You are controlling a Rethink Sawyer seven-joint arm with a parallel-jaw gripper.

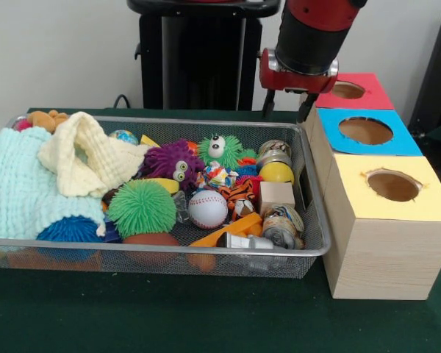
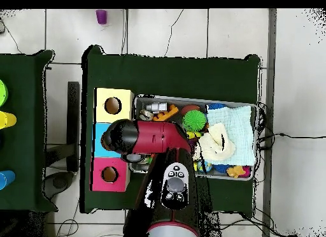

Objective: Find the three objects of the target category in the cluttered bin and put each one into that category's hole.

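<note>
I cannot tell the target category from here, so I judge by what lies nearest. Against the right wall of the wire-mesh bin [image 1: 169,248] sit a dented tin can [image 1: 283,226] on its side at the near corner, a second can [image 1: 273,152] at the far corner, a yellow ball [image 1: 277,173] touching that can, and a wooden block [image 1: 276,195] between the two cans. A baseball [image 1: 207,209] lies just left of the block, clear on top. The cans look hard, slick and round, likely to roll out of a shallow pinch.

The gripper [image 1: 287,109] hovers above the bin's far right corner, beside the blue box [image 1: 365,131], its jaws spread wide with nothing between them. Nothing has been picked, so this is the search and reach. I would come straight down over one exposed item, keep the jaws off the mesh wall, and close across the narrow axis. The cream cloth [image 1: 88,154] on the left may hide more.
</note>
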